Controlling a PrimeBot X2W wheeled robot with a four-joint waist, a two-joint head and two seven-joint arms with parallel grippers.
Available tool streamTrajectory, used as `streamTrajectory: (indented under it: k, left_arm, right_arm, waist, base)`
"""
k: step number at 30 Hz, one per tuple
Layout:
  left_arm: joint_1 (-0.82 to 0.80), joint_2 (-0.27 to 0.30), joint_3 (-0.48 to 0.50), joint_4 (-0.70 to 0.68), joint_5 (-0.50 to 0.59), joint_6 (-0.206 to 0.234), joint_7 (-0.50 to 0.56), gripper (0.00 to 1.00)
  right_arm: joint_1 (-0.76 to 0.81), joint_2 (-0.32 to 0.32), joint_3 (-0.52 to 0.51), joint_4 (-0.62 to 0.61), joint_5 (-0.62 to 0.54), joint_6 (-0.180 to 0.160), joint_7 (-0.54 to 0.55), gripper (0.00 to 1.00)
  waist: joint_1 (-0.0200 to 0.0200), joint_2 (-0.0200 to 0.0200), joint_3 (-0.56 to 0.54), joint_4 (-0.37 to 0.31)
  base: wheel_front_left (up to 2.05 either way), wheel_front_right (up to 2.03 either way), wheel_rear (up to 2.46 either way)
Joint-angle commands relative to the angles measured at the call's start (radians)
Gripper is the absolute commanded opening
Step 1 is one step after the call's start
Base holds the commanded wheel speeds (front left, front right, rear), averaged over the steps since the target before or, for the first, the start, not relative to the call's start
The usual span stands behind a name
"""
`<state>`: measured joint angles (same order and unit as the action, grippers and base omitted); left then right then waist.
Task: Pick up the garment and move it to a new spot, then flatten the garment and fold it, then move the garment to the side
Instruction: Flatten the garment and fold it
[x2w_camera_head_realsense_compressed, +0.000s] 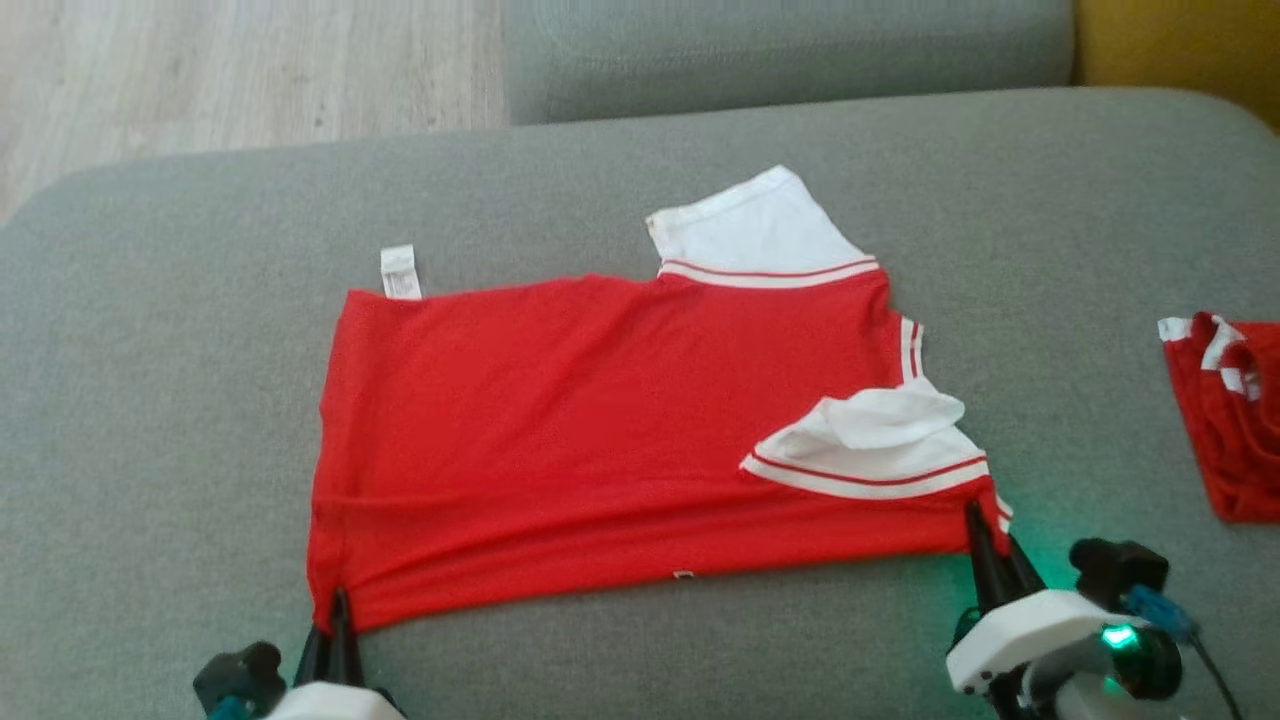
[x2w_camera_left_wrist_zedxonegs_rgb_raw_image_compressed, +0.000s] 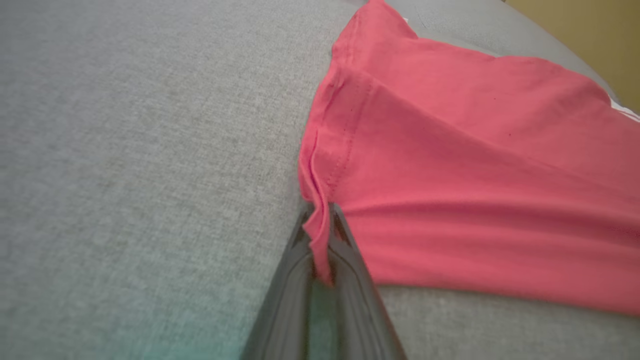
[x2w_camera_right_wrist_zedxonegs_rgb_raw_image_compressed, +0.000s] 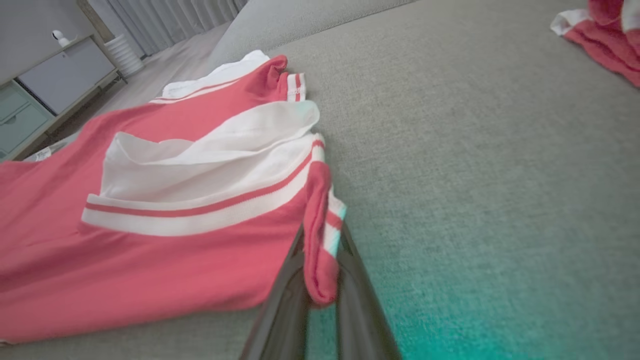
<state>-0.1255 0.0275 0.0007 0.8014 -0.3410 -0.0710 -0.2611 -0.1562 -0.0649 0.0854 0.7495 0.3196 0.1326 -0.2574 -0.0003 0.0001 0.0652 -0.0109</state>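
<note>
At near edge, left pincer (x2w_camera_head_realsense_compressed: 340, 602), right pincer (x2w_camera_head_realsense_compressed: 985, 535) each tight on red garment (x2w_camera_head_realsense_compressed: 600, 420); second cloth (x2w_camera_head_realsense_compressed: 1225, 430) edge-cropped.

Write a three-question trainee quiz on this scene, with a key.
1. True or false: the left fingers and the right fingers are each shut on a near corner of the red shirt.
2. Where does the second red garment lie? A) on top of the shirt. B) on the grey cushion, to the right of the shirt and apart from it. C) on the wooden floor.
3. Fill in: the white label sticks out at the shirt's far ___ corner.
Key: 1 true; 2 B; 3 left.
</note>
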Motion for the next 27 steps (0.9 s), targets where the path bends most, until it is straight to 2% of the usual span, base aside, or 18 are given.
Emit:
streamTrajectory:
  k: [1, 2, 8, 11, 16, 23, 27]
  left_arm:
    - [0.0, 0.023, 0.028, -0.006, -0.002, 0.006, -0.001, 0.21]
    - [-0.002, 0.023, 0.023, -0.016, 0.002, 0.007, -0.001, 0.98]
    - [-0.14, 0.039, 0.021, -0.101, 0.043, 0.007, -0.001, 1.0]
    - [-0.278, 0.089, 0.001, -0.092, 0.077, -0.004, 0.003, 1.0]
    - [-0.502, 0.189, -0.03, -0.006, 0.097, -0.033, 0.107, 1.0]
    - [-0.69, 0.264, -0.051, 0.151, 0.014, -0.058, 0.229, 1.0]
    - [-0.71, 0.261, -0.126, 0.153, -0.07, -0.059, 0.247, 1.0]
  right_arm:
    - [-0.018, -0.025, 0.01, -0.038, 0.013, -0.002, -0.004, 0.4]
    - [-0.014, -0.027, 0.004, -0.051, 0.023, -0.002, -0.004, 1.0]
    - [-0.065, -0.026, -0.007, -0.136, 0.038, -0.002, -0.004, 1.0]
    - [-0.133, -0.03, 0.017, -0.152, 0.024, -0.002, -0.002, 1.0]
    - [-0.268, -0.037, 0.071, -0.155, 0.015, -0.002, 0.009, 1.0]
    - [-0.412, -0.028, 0.121, -0.143, 0.052, -0.002, 0.01, 1.0]
    - [-0.441, -0.039, 0.134, -0.13, 0.065, -0.002, 0.007, 1.0]
  waist:
    - [0.0003, -0.0001, -0.005, -0.002]
    - [0.0003, -0.0001, -0.003, -0.001]
    - [0.0003, -0.0001, 0.056, 0.007]
    - [0.0003, -0.0001, 0.098, 0.007]
    - [0.0003, -0.0001, 0.177, -0.006]
    - [0.0003, -0.0001, 0.28, -0.037]
    - [0.0003, -0.0001, 0.307, -0.04]
  base:
    - [0.0, 0.0, 0.0]
    - [0.0, 0.0, 0.0]
    - [0.0, 0.0, 0.0]
    - [0.0, 0.0, 0.0]
    - [0.0, 0.0, 0.0]
    - [0.0, 0.0, 0.0]
    - [0.0, 0.0, 0.0]
